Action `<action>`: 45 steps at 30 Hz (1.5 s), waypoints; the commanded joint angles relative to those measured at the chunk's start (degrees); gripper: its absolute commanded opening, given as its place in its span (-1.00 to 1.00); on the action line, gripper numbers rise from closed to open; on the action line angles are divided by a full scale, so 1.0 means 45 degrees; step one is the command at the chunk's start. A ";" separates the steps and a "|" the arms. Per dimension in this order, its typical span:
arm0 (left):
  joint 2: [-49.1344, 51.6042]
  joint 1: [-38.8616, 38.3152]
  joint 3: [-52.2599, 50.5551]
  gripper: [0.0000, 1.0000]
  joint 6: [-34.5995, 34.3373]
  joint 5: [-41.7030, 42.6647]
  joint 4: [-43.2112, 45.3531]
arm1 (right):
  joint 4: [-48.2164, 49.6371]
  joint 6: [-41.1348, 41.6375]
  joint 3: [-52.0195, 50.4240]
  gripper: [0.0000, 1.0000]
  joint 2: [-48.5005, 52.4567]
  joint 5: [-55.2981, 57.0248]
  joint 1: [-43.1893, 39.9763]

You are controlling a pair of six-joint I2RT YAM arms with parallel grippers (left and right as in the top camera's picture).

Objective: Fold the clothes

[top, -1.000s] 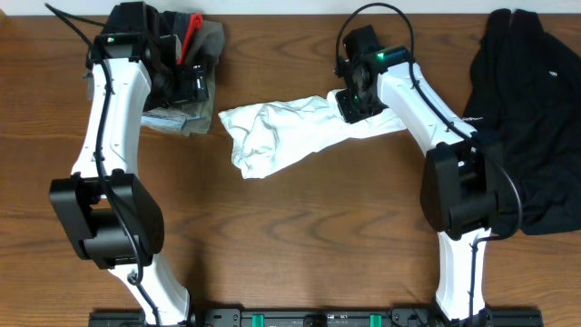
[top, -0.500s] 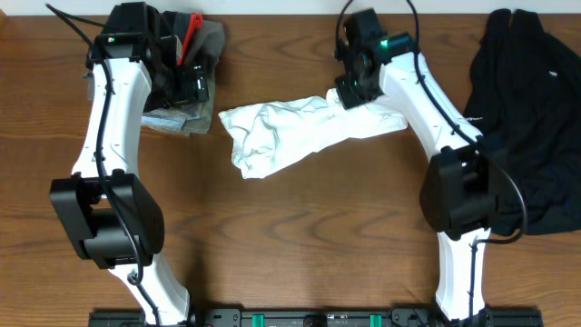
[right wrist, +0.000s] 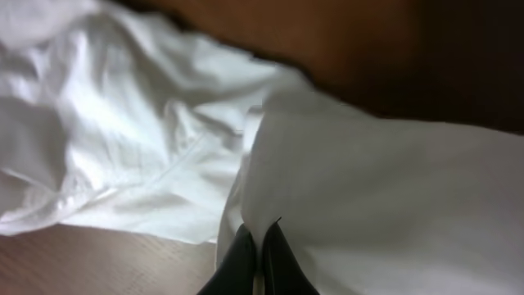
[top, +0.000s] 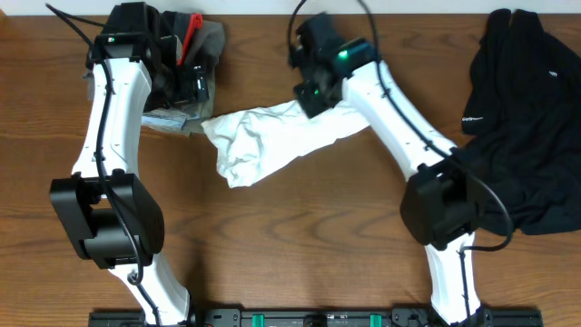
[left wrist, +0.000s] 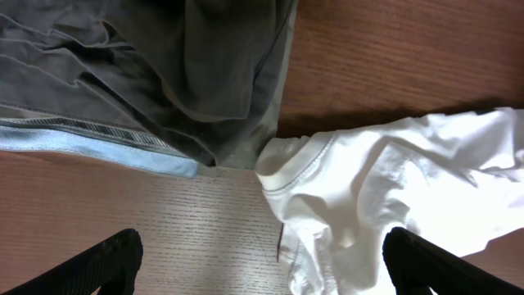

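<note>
Early stage: white tee (top: pixel 272 136) is lying bunched & unfolded at upper centre of frame, R gripper (right wrist: pixel 255 246) is clenching a pinch of its cloth, L gripper (left wrist: pixel 262 250) is hanging released over tee's collar end, beside grey garment pile (left wrist: pixel 164 74).

White-and-black jointed left arm (top: pixel 102 104) and matching right arm (top: pixel 392 102) are showing rounded white links, bulky black joint housings, thin black cables (top: pixel 68 20) and a glowing green light (top: pixel 343 56). Left gripper (left wrist: pixel 262 238) and right gripper (right wrist: pixel 258 238) are showing black tapered fingers.
</note>
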 commanded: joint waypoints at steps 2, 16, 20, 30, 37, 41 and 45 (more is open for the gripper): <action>-0.0238 0.0068 0.0340 0.90 -0.0019 -0.0024 -0.0063 | 0.0437 -0.0121 -0.1321 -0.02 -0.0053 -0.0175 0.0359; -0.0238 -0.0083 0.0340 0.90 -0.0019 -0.0019 -0.0068 | 0.0491 0.0097 0.0015 -0.97 -0.0257 -0.0092 -0.1098; -0.0238 -0.0262 0.0340 0.90 -0.0010 -0.0024 -0.0058 | 0.0699 0.0112 -0.0155 -0.97 -0.0189 -0.0894 -0.1603; -0.0238 -0.0631 0.0301 0.90 -0.0024 -0.0024 -0.0068 | 0.0772 -0.0418 -0.1292 -0.97 0.0767 -0.1987 -0.1472; -0.0238 -0.0724 0.0233 0.90 -0.0024 -0.0019 -0.0068 | 0.0651 -0.0413 -0.1321 -0.98 0.1627 -0.1996 -0.1413; -0.0233 -0.0748 0.0204 0.89 -0.0024 -0.0019 -0.0073 | 0.0801 -0.0457 -0.1321 -0.98 0.1695 -0.2030 -0.1409; -0.0233 -0.0816 0.0204 0.90 -0.0024 -0.0015 -0.0112 | 0.1035 0.0296 -0.1253 -0.97 0.1379 -0.2030 -0.1515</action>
